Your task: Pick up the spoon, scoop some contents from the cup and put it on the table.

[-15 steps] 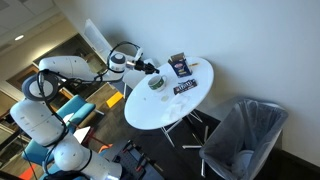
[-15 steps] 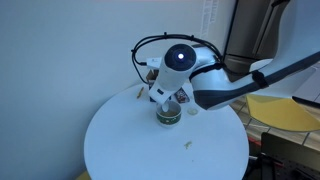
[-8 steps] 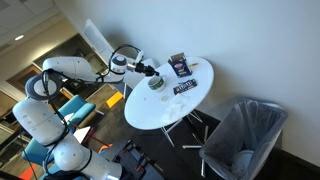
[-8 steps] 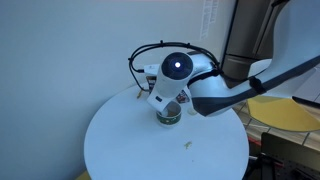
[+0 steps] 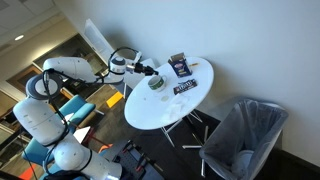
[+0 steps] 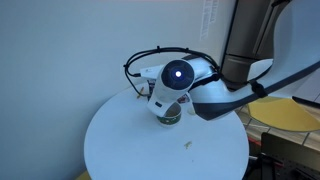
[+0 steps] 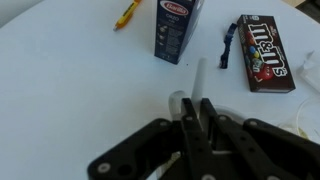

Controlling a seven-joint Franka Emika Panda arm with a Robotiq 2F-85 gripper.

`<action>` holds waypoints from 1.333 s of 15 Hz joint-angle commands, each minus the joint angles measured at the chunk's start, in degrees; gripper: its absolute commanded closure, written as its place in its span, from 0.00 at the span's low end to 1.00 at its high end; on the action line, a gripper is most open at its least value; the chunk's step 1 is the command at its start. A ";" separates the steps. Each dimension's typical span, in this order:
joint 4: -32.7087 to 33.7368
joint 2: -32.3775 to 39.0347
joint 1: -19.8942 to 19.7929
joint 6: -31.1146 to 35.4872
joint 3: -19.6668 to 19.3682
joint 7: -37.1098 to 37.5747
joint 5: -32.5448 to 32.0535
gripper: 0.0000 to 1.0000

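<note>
**Insp. A:** Fingers, status?

**Insp. B:** Fingers (image 7: 186,125) pressed together on a thin white spoon (image 7: 198,78). Wrist view shows the spoon sticking out past the tips, over bare table (image 7: 70,80).

**A:** Cup, loc.?

**B:** Cup (image 5: 157,84) upright on the table, on the arm side. Arm (image 6: 215,95) hangs directly over it, and the cup (image 6: 170,117) shows just below the wrist. Can't tell whether the spoon touches the contents, as the wrist hides that.

**A:** Other items?

**B:** Box (image 7: 172,28) upright, beyond the spoon tip and apart from it. Packet (image 7: 265,50) lies flat beside the box, not touching it. Small orange-yellow bit (image 7: 127,12) at the far edge, ID unclear. Speck (image 6: 186,145) on the table near the cup. Trash bin (image 5: 245,135) by the table, opp. side from the arm.
</note>
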 commanded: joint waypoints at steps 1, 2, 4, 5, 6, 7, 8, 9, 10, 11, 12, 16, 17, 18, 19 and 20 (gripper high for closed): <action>-1.03 -1.92 0.39 -1.61 0.36 2.49 -3.70 0.97; -1.03 -1.83 0.37 -1.97 0.40 2.43 -4.17 0.97; -1.17 -1.69 0.32 -2.54 0.39 2.54 -5.24 0.97; -1.24 -1.65 0.34 -2.83 0.39 2.64 -5.73 0.97; -1.41 -1.66 0.29 -3.13 0.46 2.44 -5.75 0.97; -1.51 -1.65 0.25 -3.36 0.50 2.43 -5.88 0.97; -1.69 -1.63 0.18 -3.43 0.55 2.32 -5.87 0.97; -1.92 -1.60 0.12 -3.38 0.61 2.25 -5.75 0.97; -2.18 -1.57 0.10 -3.26 0.63 2.32 -5.75 0.97; -2.43 -1.52 0.08 -3.13 0.65 2.34 -5.75 0.97; -2.67 -1.44 0.09 -3.08 0.69 2.32 -5.71 0.97; -3.39 -1.17 0.06 -2.90 0.84 2.26 -5.46 0.97; -3.53 -1.14 0.00 -2.83 0.92 2.04 -5.13 0.97; -3.66 -1.10 -0.08 -2.76 0.98 1.89 -4.79 0.97; -3.74 -1.05 -0.16 -2.67 1.04 1.67 -4.43 0.97; -3.67 -1.01 -0.31 -2.51 1.08 1.42 -3.89 0.97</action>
